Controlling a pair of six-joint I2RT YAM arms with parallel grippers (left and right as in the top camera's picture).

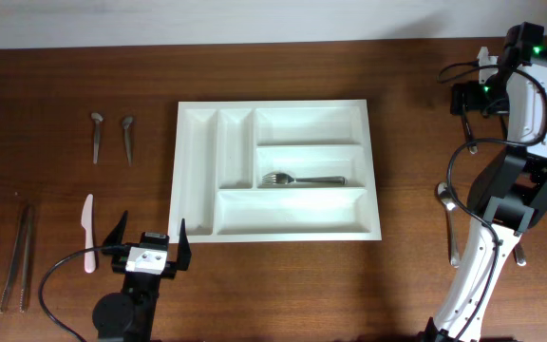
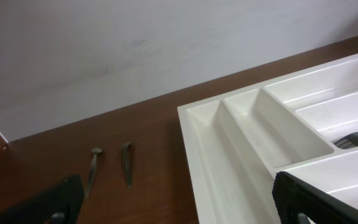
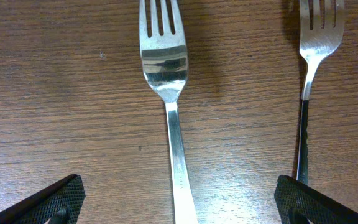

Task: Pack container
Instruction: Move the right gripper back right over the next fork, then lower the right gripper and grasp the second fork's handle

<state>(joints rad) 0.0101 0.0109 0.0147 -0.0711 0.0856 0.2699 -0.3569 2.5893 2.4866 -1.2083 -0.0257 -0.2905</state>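
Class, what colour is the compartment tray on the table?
The tray is plain white, clearest in the overhead view.

Dark wood table (image 1: pixel 65 66), fine straight grain, low satin sheen. White plastic container (image 1: pixel 273 104), smooth, moulded, faintly glossy along the dividers. The fork in the container (image 1: pixel 297 179): bright polished metal. Right wrist view: middle fork (image 3: pixel 166 68) is mirror-polished metal, reflections across its neck; second fork (image 3: pixel 319 37) has a duller metal head and a darker handle. The pale pink knife (image 1: pixel 88 231) looks like matt plastic. The wall (image 2: pixel 104 50) is pale, matt.
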